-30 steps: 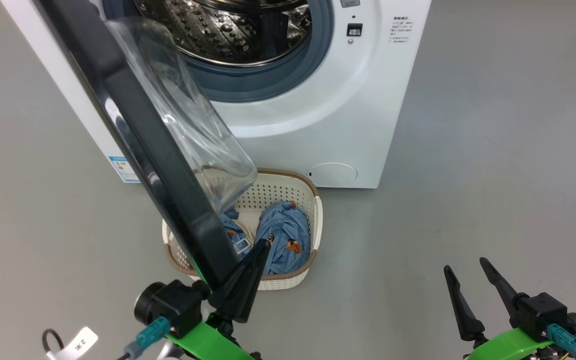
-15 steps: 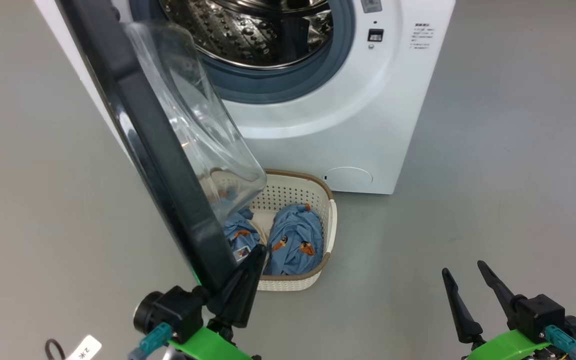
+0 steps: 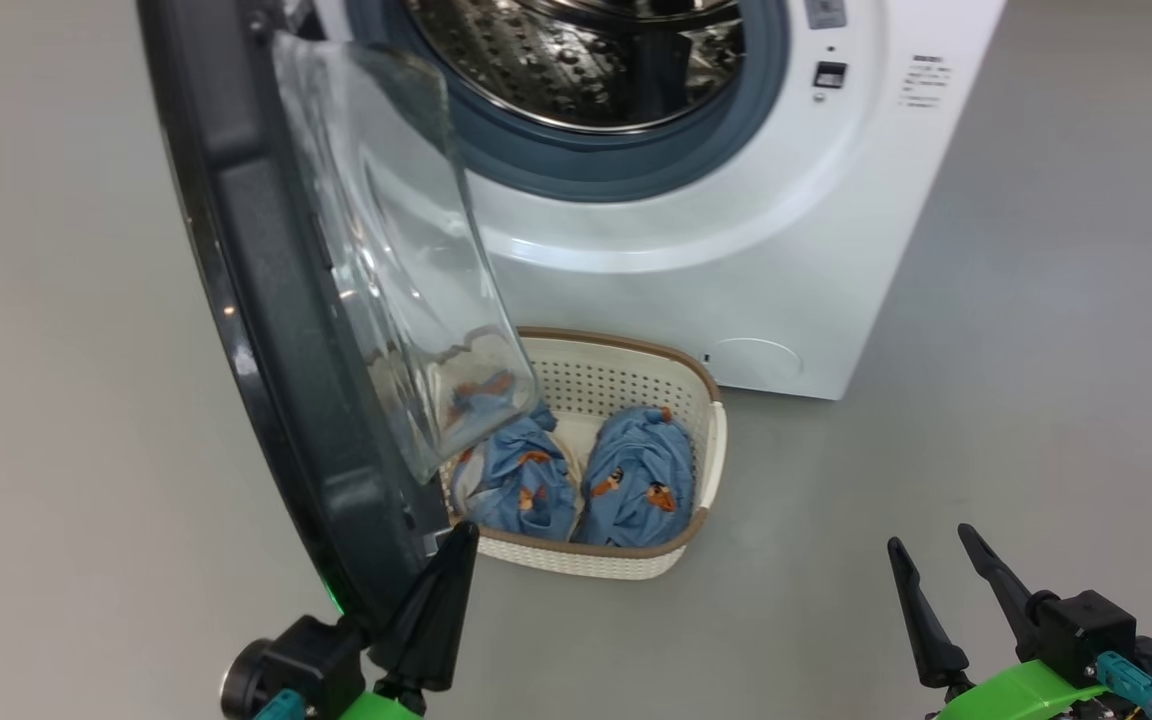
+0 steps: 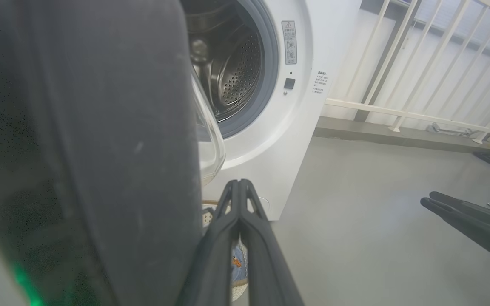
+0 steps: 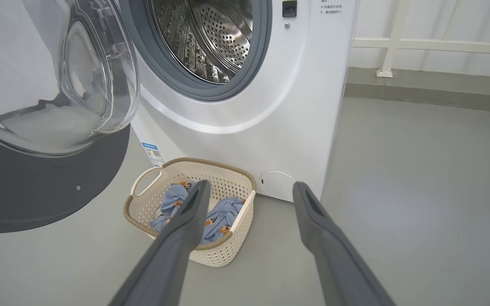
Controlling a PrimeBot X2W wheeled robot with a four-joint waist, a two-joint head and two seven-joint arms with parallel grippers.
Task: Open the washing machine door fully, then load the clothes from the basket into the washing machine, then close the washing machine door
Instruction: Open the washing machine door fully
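The washing machine (image 3: pixel 736 250) stands with its door (image 3: pixel 266 330) swung open to the left. The steel drum (image 3: pixel 586 60) shows bare perforated wall. The basket (image 3: pixel 586 555) sits on the grey floor (image 3: pixel 986 400) just in front of the machine. It holds the clothes (image 3: pixel 636 485), two blue bundles side by side. The left gripper (image 3: pixel 463 532) has its fingers pressed together on nothing, tip at the door's lower rim. The right gripper (image 3: pixel 930 538) hangs well apart, fingers spread wide and empty.
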